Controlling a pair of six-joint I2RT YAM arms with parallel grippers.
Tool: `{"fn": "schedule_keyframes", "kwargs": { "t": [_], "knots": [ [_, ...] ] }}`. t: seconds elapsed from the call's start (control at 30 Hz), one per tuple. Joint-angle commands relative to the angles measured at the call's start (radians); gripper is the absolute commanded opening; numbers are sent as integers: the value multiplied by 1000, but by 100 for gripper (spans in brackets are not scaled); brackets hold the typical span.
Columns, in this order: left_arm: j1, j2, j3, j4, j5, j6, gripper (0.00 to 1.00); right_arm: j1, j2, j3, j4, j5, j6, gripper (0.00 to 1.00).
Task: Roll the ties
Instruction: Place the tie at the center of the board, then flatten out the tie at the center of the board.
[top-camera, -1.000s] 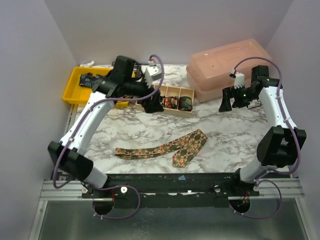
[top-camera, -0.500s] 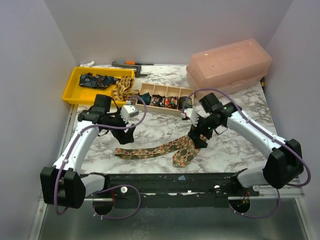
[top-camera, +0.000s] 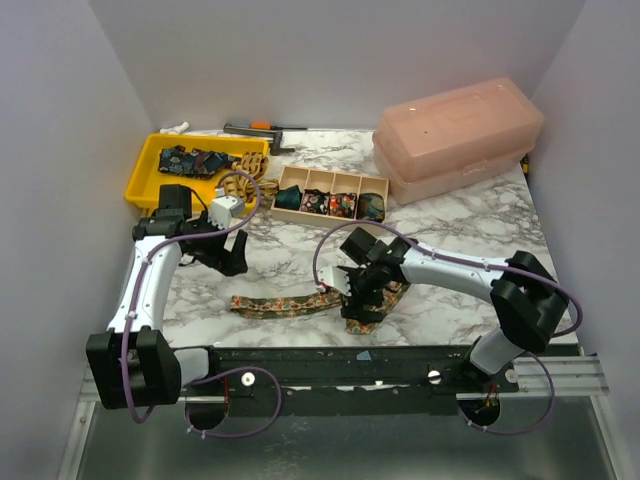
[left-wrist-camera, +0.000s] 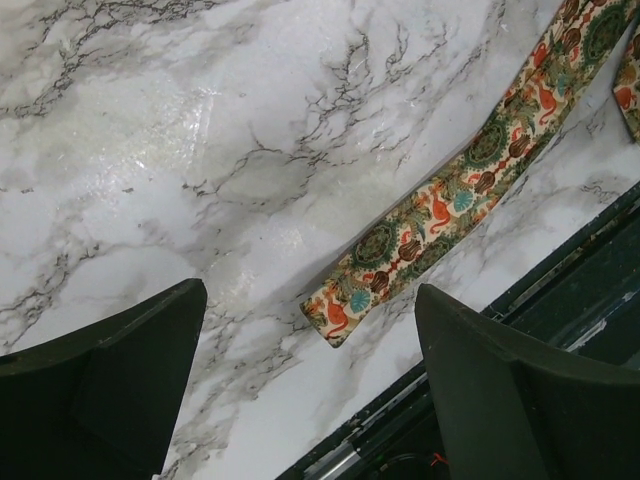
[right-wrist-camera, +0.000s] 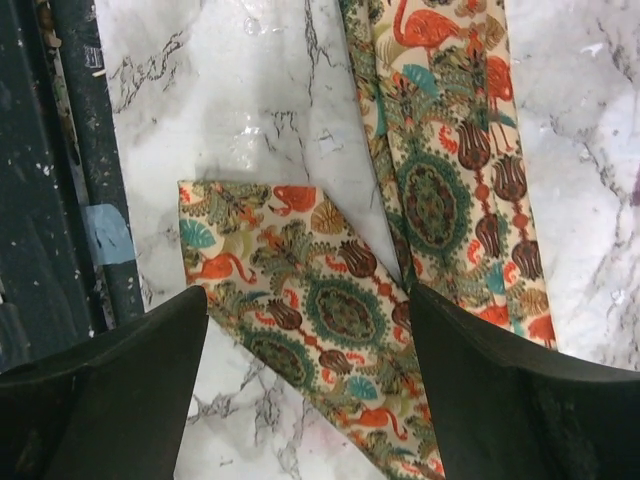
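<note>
Now tan paisley cloth tie (top-camera: 280, 304) flat, lower centre.
Left pincer (top-camera: 230, 262), right pincer (top-camera: 358, 300) at its ends, wide open, empty, staged to roll.

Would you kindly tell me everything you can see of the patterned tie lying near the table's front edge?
The tie is cream cloth printed with teal medallions, red-orange birds and brown motifs. It lies flat and unrolled on the marble table by the front edge, bent into a V: narrow tail pointing left, wide pointed end doubled back. The open right pincer hovers over the wide end; contact isn't visible.
</note>
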Motion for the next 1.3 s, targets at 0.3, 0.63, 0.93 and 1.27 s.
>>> {"fn": "schedule_keyframes", "kwargs": {
  "t": [0.3, 0.63, 0.93, 1.27],
  "knots": [
    [34, 15, -4, -22, -41, 34, 88, 106, 123, -178, 247, 161, -40, 57],
    [37, -21, -37, -39, -38, 211, 87, -146, -39, 37, 1, 26, 129, 1],
    [36, -52, -89, -28, -64, 369, 89, -739, -170, 128, -224, -56, 4, 61],
    [-4, -100, -215, 44, -134, 487, 93, -1116, -15, 275, -328, -52, -23, 71]
  ]
}}
